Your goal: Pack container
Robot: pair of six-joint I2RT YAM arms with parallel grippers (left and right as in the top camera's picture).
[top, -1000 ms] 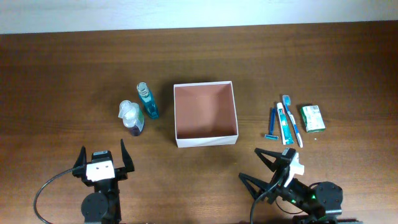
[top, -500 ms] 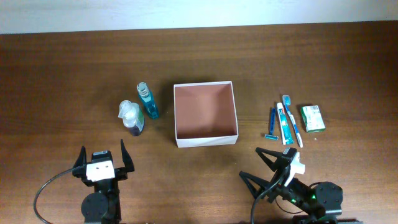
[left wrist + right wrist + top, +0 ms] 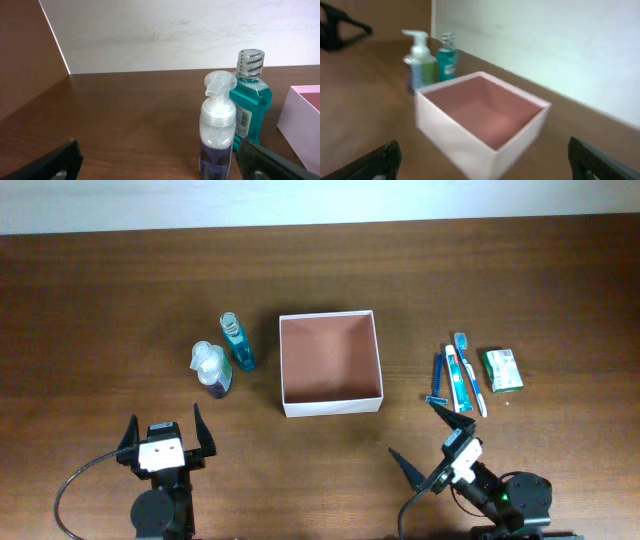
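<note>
Showing a brown table (image 3: 90,290) from above, with the container (image 3: 331,364) at its middle: square, thin white walls, reddish-brown inside. Lying ahead of the right gripper (image 3: 412,428) and off to its left, near but not touching; ahead of the left gripper (image 3: 166,413) and off to its right, well apart. Holding nothing in either gripper, both spread wide. Filling the right wrist view, blurred, between that gripper's dark fingers (image 3: 375,162).
</note>
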